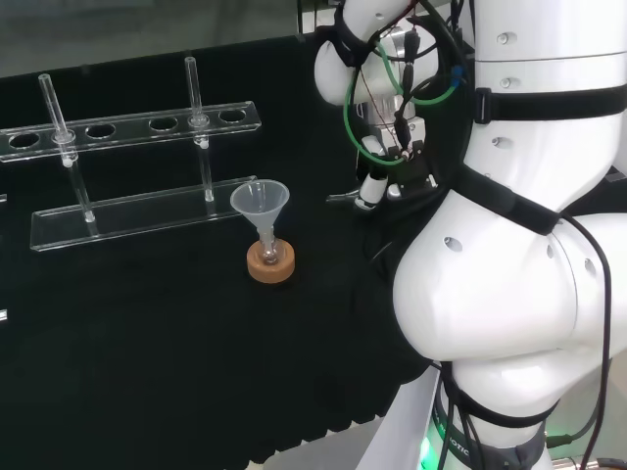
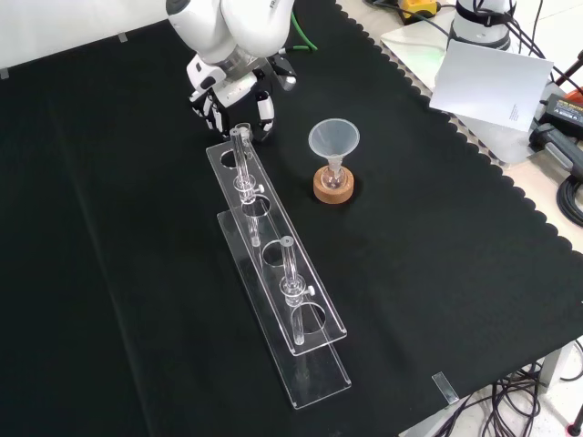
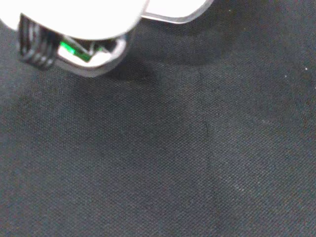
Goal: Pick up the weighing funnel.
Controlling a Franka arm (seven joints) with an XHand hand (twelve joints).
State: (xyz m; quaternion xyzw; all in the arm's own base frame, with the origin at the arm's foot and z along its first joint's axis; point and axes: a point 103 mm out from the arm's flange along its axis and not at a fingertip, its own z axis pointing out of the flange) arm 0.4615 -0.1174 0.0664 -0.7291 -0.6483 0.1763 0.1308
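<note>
My hand [image 1: 370,191] hangs low over the black cloth, to the right of the big funnel in the head view. In the front view the hand [image 2: 232,91] is at the far end of the clear rack, close above the cloth. A thin pale sliver [image 1: 340,199] sticks out from the hand's left side in the head view; I cannot tell whether it is the weighing funnel. A blurred white part of the hand [image 3: 74,15] shows in the wrist view over bare cloth seen from close up.
The big funnel [image 1: 260,201] [image 2: 333,139] stands in a small flask on a cork ring [image 2: 332,188]. A clear tube rack [image 1: 127,127] [image 2: 273,264] carries two glass tubes. White paper [image 2: 492,82] lies beyond the cloth's scalloped edge.
</note>
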